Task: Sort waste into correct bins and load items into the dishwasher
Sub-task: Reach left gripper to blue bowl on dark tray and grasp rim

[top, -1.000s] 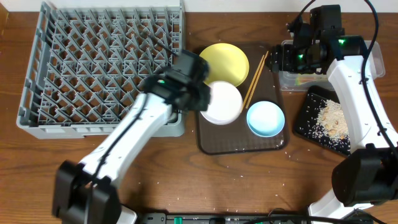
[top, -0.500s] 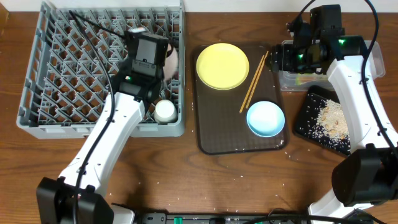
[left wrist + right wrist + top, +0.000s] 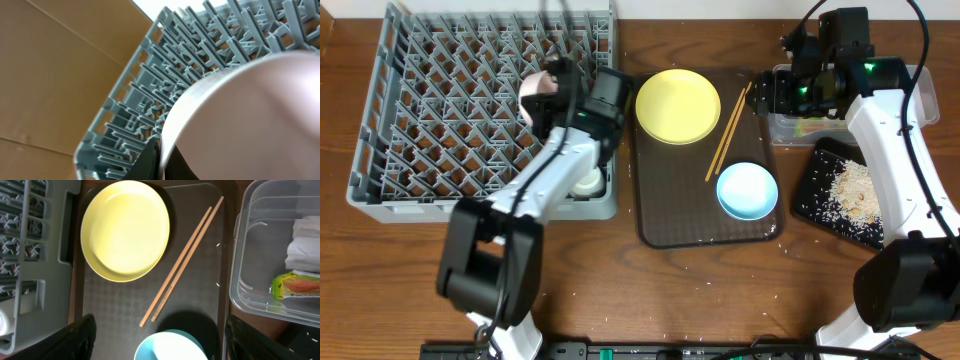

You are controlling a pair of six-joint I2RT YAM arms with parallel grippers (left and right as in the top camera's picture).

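Two bowls [image 3: 748, 190] [image 3: 539, 92], two chopsticks [image 3: 728, 130], one plate [image 3: 678, 105], one cup [image 3: 586, 183].

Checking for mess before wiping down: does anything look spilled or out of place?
Loose rice scraps are strewn along the brown tray's near edge and on the table in front, outside the black tray that holds the main pile. Nothing else stands out.

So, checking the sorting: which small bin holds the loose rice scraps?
The flat black rectangular tray, beige rice scraps piled in it; the clear rectangular plastic tub holds a white paper wrapper and green-and-yellow sachet.
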